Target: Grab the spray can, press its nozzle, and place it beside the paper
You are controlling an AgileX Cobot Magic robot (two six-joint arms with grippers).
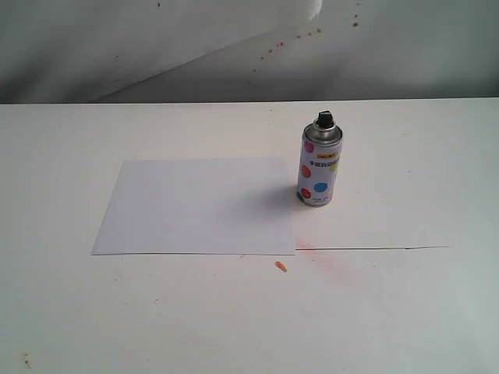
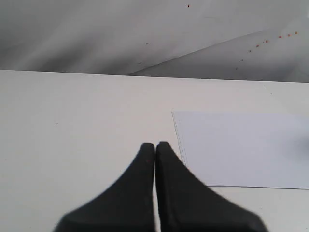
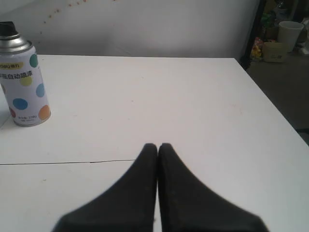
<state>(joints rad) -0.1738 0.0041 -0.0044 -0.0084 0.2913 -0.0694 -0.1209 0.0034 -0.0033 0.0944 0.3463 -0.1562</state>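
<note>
The spray can (image 1: 318, 167), silver-white with coloured dots, stands upright on the white table just off the right edge of the paper (image 1: 199, 206). Its black nozzle (image 1: 323, 119) caps the top. No arm shows in the exterior view. In the left wrist view my left gripper (image 2: 155, 144) is shut with nothing in it, beside a corner of the paper (image 2: 241, 147). In the right wrist view my right gripper (image 3: 158, 145) is shut and empty too, well apart from the spray can (image 3: 23, 82), whose nozzle (image 3: 7, 28) sits at the frame's edge.
A thin dark seam (image 1: 374, 248) crosses the table (image 1: 405, 304) in front of the can, with a faint pink stain and a small orange speck (image 1: 281, 267) near the paper's corner. A grey backdrop hangs behind. A white cup (image 3: 290, 32) stands beyond the table's side edge.
</note>
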